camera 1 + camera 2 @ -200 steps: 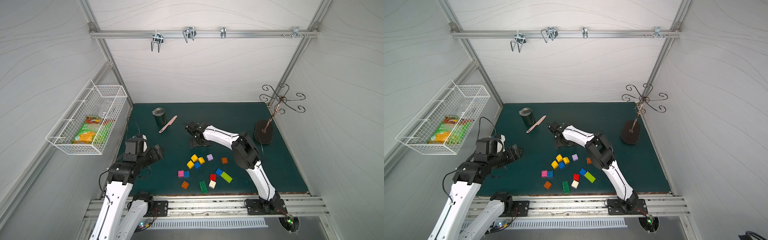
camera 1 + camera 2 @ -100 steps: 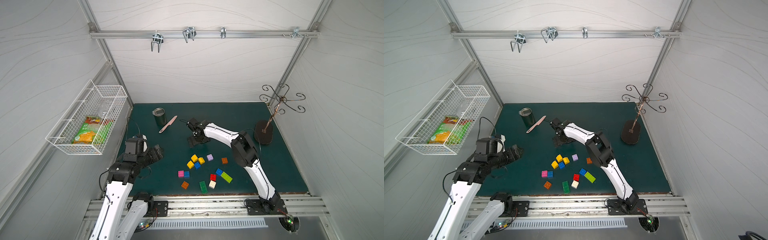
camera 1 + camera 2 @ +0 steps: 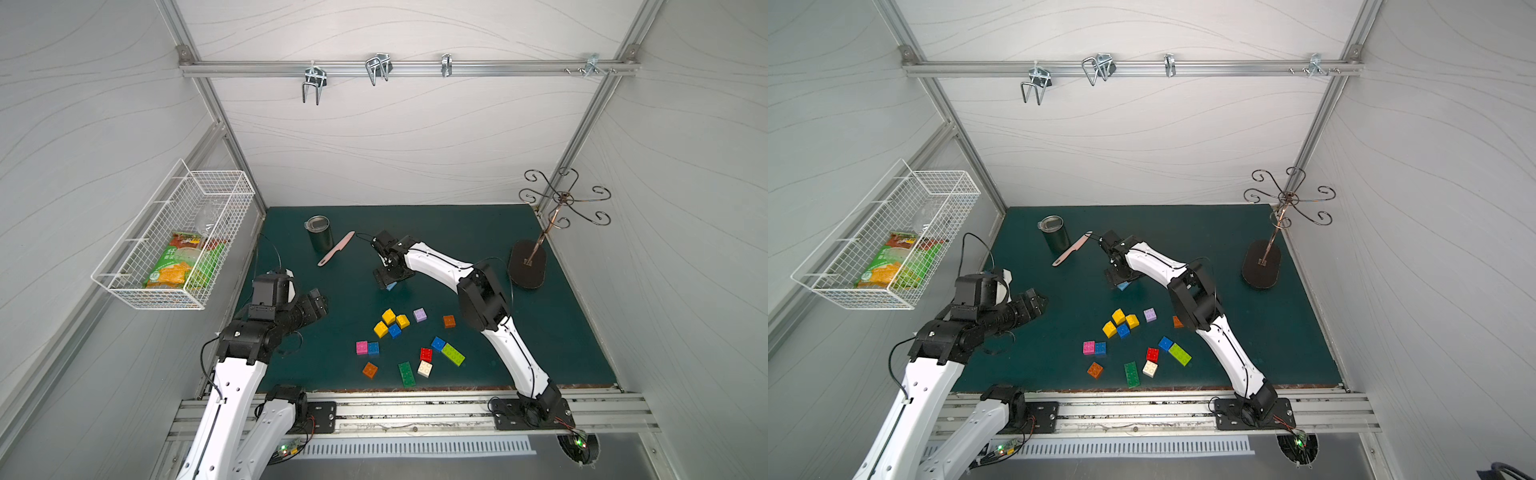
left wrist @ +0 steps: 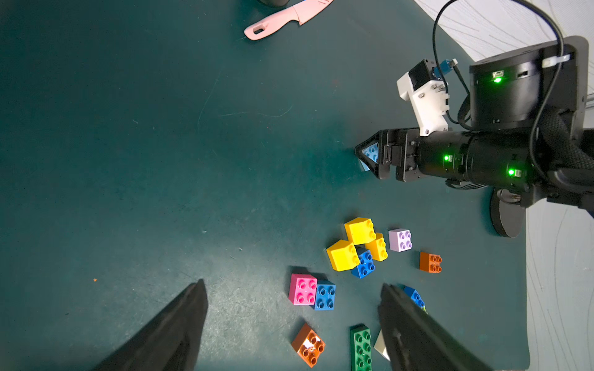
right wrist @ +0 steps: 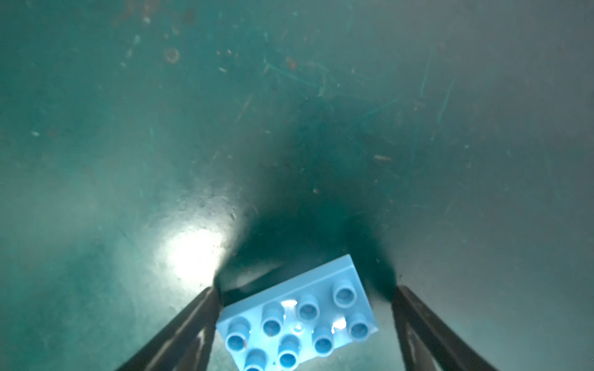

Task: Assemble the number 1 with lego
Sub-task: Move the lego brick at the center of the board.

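Though no 1 is yet formed, the light blue brick [image 5: 297, 318] is straddled by the right tool [image 5: 305, 289], parted, not yet clamped; left tool [image 4: 292, 284] parted, empty; loose lego [image 3: 388, 316] left scattered at five o'clock.

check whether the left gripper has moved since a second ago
No. The left gripper sits at the same spot, open, with the same gap to the pink plastic knife beyond it in a top view.

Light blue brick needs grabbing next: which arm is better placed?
Right. The right tool stands open around the light blue brick, one side each. The left tool hangs open, far from that brick.
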`<action>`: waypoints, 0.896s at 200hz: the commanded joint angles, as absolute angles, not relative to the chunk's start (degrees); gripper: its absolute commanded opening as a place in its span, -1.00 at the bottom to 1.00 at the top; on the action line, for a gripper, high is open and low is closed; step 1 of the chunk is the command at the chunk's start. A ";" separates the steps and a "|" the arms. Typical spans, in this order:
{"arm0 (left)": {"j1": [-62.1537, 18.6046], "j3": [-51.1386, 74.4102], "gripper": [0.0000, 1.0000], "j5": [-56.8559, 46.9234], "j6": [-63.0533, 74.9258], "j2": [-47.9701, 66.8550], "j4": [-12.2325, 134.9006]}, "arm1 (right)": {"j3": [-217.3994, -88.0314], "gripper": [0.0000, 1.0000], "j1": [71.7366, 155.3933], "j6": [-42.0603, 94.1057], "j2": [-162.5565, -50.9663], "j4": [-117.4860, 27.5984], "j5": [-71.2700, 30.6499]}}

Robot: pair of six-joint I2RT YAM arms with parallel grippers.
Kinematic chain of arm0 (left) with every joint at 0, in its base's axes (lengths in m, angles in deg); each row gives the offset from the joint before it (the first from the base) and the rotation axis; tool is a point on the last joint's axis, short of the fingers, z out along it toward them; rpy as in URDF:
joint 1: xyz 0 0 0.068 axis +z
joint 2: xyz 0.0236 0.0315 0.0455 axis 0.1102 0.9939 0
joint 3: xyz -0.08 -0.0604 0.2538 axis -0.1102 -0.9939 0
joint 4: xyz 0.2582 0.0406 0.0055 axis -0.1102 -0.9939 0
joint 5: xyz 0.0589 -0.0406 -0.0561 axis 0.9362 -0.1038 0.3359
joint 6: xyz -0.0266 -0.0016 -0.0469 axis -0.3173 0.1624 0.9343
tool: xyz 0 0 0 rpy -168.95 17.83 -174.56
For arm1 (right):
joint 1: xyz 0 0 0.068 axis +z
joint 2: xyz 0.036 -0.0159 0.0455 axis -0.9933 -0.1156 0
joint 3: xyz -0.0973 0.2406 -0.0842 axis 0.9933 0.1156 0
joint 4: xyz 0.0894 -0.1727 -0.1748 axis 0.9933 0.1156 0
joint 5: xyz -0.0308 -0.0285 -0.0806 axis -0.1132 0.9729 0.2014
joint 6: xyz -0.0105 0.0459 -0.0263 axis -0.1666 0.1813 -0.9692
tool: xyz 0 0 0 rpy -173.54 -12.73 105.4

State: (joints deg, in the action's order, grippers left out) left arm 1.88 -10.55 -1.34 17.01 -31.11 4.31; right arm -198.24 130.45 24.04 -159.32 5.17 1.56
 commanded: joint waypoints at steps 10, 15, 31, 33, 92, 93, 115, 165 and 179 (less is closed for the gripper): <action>1.71 -10.13 0.78 -0.82 17.11 -31.27 6.44 | -194.11 0.49 130.41 27.32 -160.19 8.04 3.68; 1.75 -10.14 0.78 -0.83 17.06 -31.35 6.44 | -193.62 0.44 130.38 28.13 -159.77 7.95 3.81; 1.71 -10.14 0.78 -0.81 17.11 -31.45 6.44 | -191.85 0.26 130.38 31.05 -158.26 7.82 4.32; 1.72 -10.14 0.78 -0.78 17.17 -31.49 6.44 | -191.57 0.24 130.38 31.40 -158.01 7.77 4.34; 1.74 -10.14 0.78 -0.87 17.11 -31.79 6.48 | -182.75 0.13 130.21 45.23 -152.33 8.99 7.90; 1.75 -10.14 0.78 -0.84 17.15 -31.79 6.50 | -182.53 0.12 130.21 45.52 -152.22 8.91 7.97; 1.73 -10.12 0.78 -0.90 17.13 -31.96 6.52 | -178.02 0.10 129.97 50.00 -150.07 6.81 8.06; 1.73 -10.23 0.78 -1.16 17.09 -32.24 6.61 | -172.24 0.22 128.39 57.85 -147.28 3.96 6.52; 1.73 -10.16 0.78 -1.28 17.04 -32.15 6.61 | -172.59 0.31 128.04 58.38 -147.05 4.31 5.74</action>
